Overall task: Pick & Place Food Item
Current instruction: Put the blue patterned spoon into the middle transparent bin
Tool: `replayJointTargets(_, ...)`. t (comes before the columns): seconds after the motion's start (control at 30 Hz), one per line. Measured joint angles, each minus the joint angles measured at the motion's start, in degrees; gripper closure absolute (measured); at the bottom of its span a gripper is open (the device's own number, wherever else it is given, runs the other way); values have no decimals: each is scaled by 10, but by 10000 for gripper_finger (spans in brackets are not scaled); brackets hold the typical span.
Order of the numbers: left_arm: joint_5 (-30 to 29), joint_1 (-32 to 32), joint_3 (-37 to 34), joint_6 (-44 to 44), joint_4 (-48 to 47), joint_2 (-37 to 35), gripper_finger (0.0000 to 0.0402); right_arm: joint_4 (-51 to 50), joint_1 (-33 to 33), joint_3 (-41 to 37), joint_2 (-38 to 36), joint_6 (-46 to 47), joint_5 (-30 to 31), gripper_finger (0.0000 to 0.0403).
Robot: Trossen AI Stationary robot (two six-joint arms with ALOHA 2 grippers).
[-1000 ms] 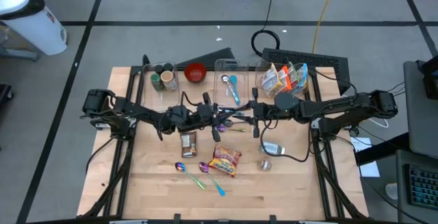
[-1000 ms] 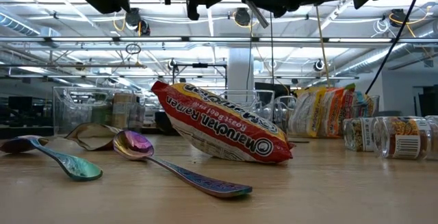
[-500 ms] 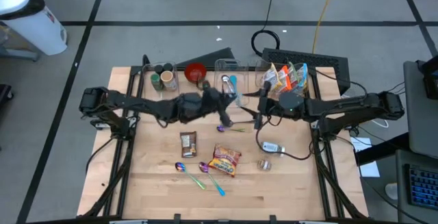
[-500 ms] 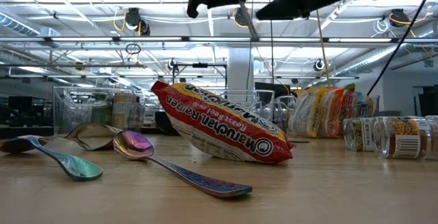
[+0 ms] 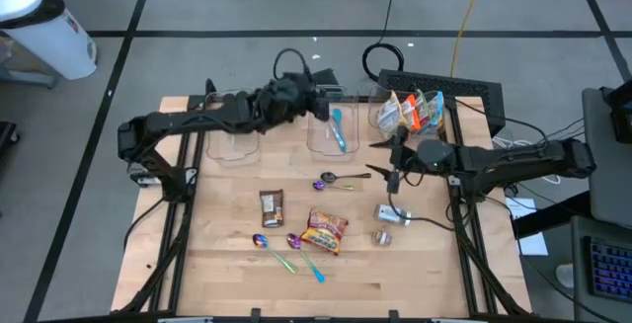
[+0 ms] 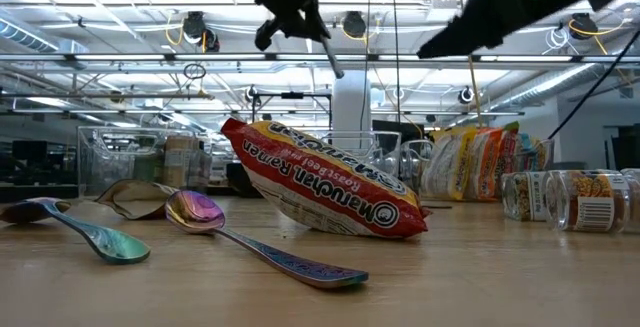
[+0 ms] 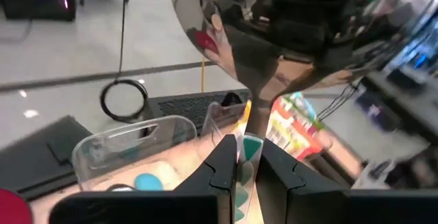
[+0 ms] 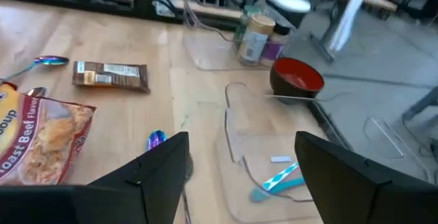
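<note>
**benchwatcher:** What just moved?

**me:** My left gripper (image 5: 308,99) swung from the table's middle up to 12 o'clock. It's still clenched on the silver spoon (image 7: 274,46), above the clear bin (image 5: 318,150). My right gripper (image 5: 385,170) spread its fingers and backed off toward 3 o'clock, holding nothing.

**benchwatcher:** And the food?

**me:** The ramen packet (image 5: 326,231) hasn't budged, it's lying loose at 6 o'clock. Looks like a spoon handoff to me, so I'd say the food pick hasn't started.

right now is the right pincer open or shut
Open. The right pincer shows its two dark fingers spread wide apart with nothing between them, above the table.
</note>
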Motion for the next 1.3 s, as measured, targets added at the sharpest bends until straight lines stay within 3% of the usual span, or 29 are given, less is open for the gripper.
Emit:
replayJointTargets(0.17,34,31,21,-46,-12,6,371,118,37,-102,-31,3,16,153)
replayJointTargets(0.47,-7,13,142,-78,-134,37,371,300,140,-193,-38,23,16,156)
replayJointTargets(0.93,32,20,423,-217,-392,277,371,231,225,-196,-38,111,15,156)
replayJointTargets(1.17,98,29,440,-306,-403,337,371,197,257,-196,-38,141,16,156)
replayJointTargets(1.3,107,32,440,-351,-414,360,371,191,273,-199,-38,158,16,156)
